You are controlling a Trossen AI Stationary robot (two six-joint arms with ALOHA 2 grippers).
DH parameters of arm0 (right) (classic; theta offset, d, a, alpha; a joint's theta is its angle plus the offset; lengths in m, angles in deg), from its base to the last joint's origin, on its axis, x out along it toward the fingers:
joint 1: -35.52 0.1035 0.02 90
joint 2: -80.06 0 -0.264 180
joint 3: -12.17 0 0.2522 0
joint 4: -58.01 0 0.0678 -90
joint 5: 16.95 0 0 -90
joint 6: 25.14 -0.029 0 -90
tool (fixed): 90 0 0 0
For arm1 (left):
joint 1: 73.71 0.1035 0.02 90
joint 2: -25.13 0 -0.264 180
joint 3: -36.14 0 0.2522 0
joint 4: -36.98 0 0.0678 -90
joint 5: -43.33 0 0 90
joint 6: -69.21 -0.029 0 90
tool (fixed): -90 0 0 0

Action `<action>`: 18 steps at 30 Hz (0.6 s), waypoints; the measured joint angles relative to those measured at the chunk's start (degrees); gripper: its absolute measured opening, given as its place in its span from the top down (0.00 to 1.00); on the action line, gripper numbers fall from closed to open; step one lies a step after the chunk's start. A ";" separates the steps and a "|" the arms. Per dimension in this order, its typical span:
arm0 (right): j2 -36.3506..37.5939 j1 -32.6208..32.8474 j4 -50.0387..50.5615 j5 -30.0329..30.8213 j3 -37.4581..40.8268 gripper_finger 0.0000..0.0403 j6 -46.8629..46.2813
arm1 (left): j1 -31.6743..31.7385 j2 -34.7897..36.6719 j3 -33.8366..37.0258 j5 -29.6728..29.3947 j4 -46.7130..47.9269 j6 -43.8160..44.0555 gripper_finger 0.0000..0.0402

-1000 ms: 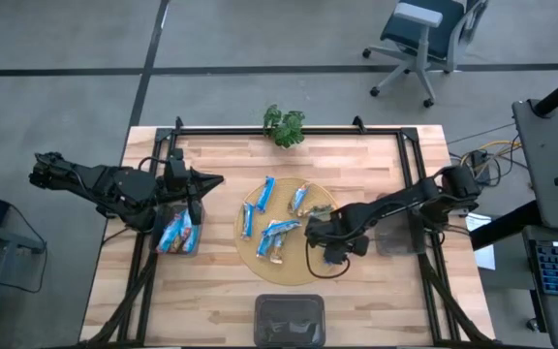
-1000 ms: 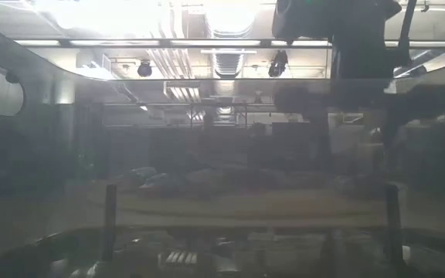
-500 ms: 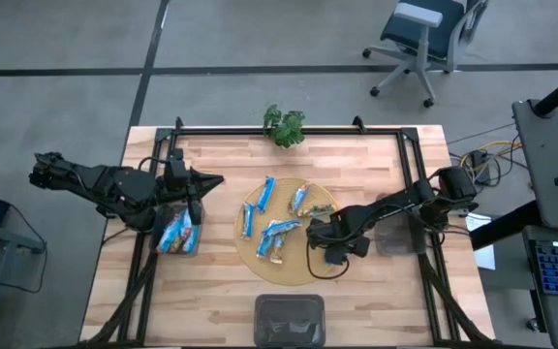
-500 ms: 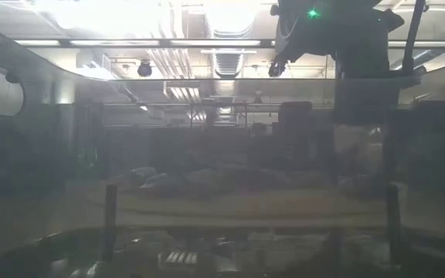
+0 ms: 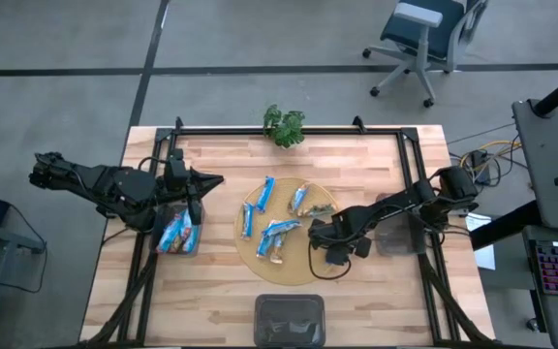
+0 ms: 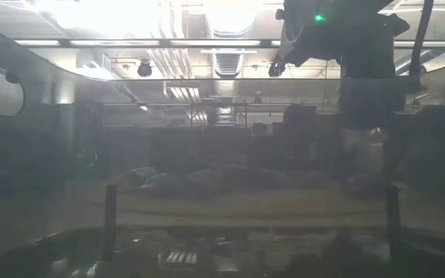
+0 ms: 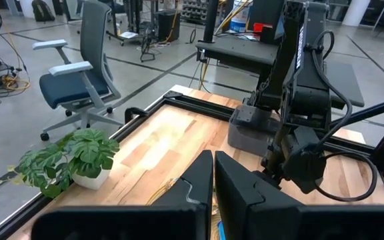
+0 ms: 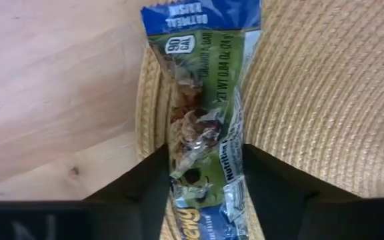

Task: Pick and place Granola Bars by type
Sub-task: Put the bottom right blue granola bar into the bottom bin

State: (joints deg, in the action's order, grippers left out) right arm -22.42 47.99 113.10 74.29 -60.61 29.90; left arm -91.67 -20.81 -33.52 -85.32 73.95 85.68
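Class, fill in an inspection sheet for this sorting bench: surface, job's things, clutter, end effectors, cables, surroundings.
Surface: light wooden table with a round woven straw mat.
Job's things: blue foil-wrapped granola bars on the mat; more in the small grey bin at left.
Clutter: small green potted plant; dark empty bin at the near edge.
End effectors: left end effector shut, empty; right end effector around a green-panelled bar at the mat's edge.
Cables: black cable loop under the right arm.
Surroundings: blue office chair.
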 joint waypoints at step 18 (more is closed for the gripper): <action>0.53 -0.04 5.65 0.50 -2.99 0.91 -6.95 | 0.00 0.00 0.00 0.00 -0.03 0.02 1.00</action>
State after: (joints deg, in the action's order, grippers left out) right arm -21.89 47.95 118.75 74.79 -63.60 22.95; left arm -91.67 -20.81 -33.52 -85.32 73.93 85.70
